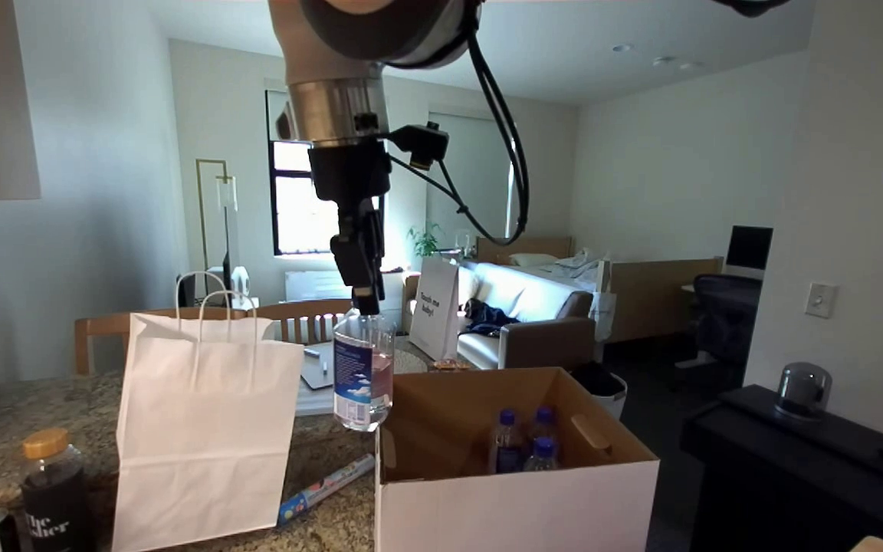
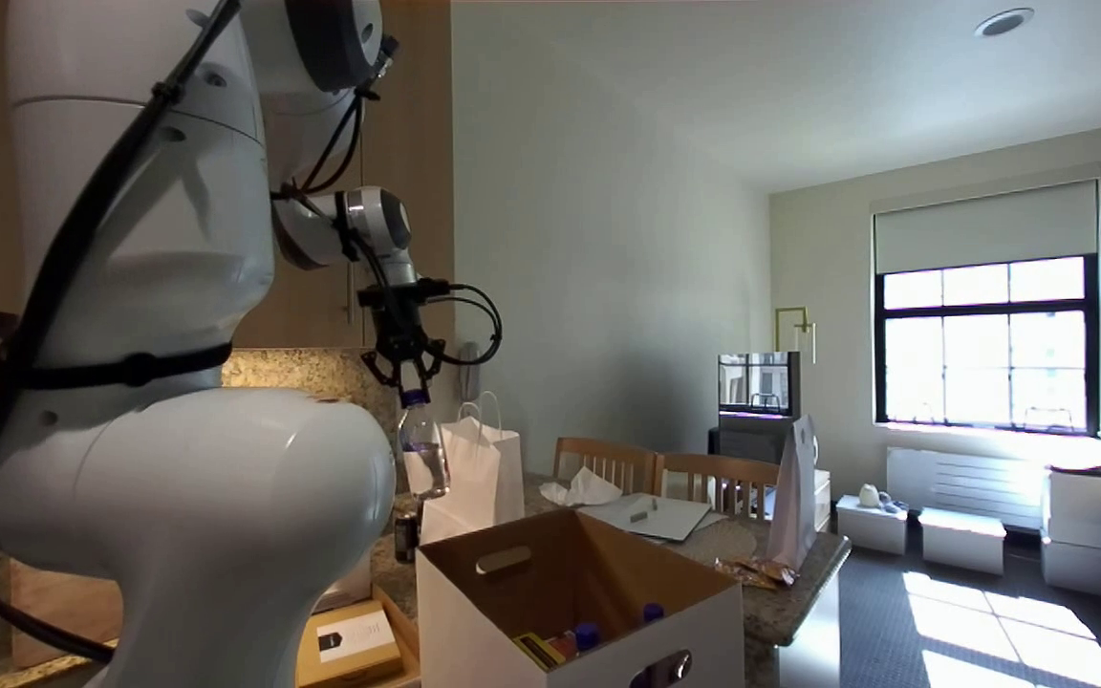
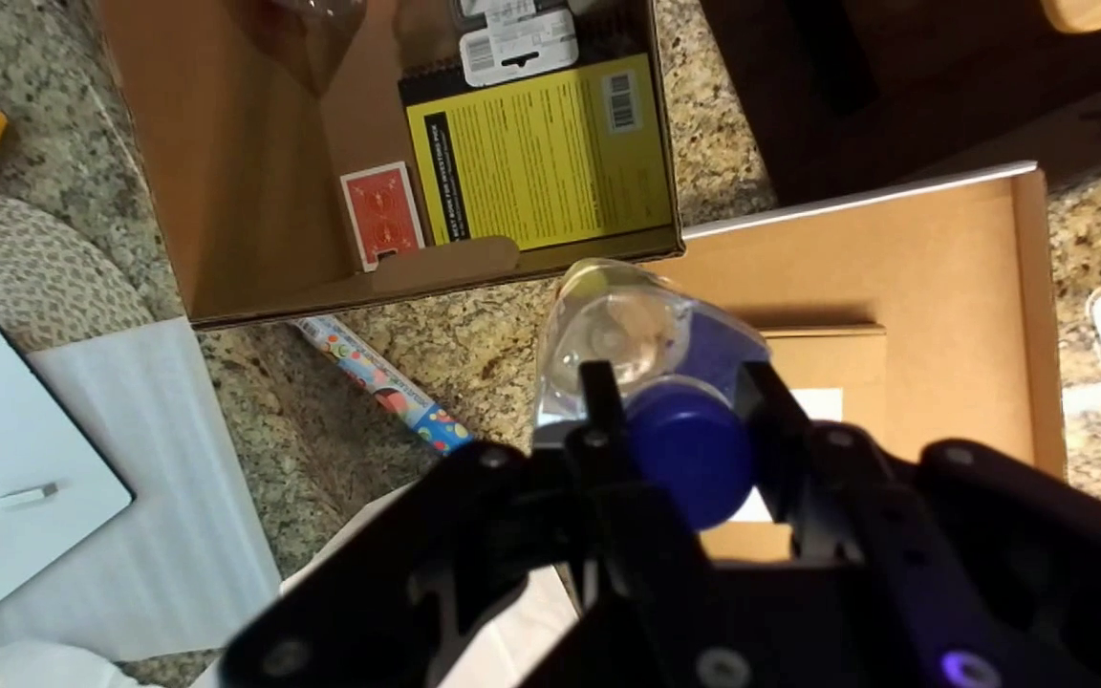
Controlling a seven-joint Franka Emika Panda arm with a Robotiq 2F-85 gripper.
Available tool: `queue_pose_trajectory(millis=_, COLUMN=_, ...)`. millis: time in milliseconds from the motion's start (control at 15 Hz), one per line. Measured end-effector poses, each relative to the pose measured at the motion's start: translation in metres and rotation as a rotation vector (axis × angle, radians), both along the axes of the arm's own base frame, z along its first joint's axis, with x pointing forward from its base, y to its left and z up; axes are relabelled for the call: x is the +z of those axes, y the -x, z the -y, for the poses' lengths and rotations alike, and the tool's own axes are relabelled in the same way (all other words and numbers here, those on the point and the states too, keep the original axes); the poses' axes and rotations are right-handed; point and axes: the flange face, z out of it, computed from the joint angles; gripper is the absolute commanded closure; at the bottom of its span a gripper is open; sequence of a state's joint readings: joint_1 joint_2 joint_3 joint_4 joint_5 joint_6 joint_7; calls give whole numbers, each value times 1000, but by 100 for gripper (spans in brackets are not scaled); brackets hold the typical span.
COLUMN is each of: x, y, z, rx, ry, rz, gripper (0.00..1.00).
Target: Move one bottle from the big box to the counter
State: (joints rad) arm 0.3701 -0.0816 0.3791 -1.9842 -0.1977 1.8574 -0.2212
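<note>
My gripper (image 1: 365,303) is shut on the cap of a clear bottle (image 1: 354,376) with a blue-purple label. The bottle hangs nearly upright in the air, outside the big box (image 1: 514,510), beside its rim. It also shows in an exterior view (image 2: 424,463). In the wrist view, the blue cap (image 3: 689,449) sits between the two fingertips (image 3: 677,401). The big box is white outside and brown inside; several similar bottles (image 1: 507,445) stand in it. The speckled counter (image 1: 338,445) lies below the held bottle and also shows in the wrist view (image 3: 474,354).
A white paper bag (image 1: 208,437) stands close beside the held bottle. A colourful tube (image 1: 326,487) lies between bag and box. A shallow cardboard tray (image 3: 952,277) with a small box adjoins the big box. A dark bottle (image 1: 50,491) and another white bag (image 1: 434,307) stand on the counter.
</note>
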Motion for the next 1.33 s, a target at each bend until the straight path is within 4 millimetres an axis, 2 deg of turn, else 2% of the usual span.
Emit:
queue_pose_trajectory(millis=333, x=-16, y=-6, z=-13, rx=35, ry=4, rz=-36, gripper=84)
queue_pose_trajectory(millis=667, x=-34, y=-15, z=-57, rx=111, ry=-1, rz=-55, gripper=85)
queue_pose_trajectory(millis=933, x=-49, y=-30, z=-97, rx=35, ry=44, rz=62, gripper=85)
queue_pose_trajectory(millis=1000, x=-54, y=-34, z=-107, rx=21, ry=50, rz=82, gripper=66)
queue_pose_trajectory(millis=1133, x=-63, y=-36, z=-125, rx=16, ry=53, rz=101, gripper=66)
queue_pose_trajectory(millis=1267, x=-64, y=-35, z=-132, rx=18, ry=53, rz=106, gripper=66)
queue_pose_trajectory(millis=1333, x=-63, y=-35, z=-132, rx=17, ry=52, rz=107, gripper=85)
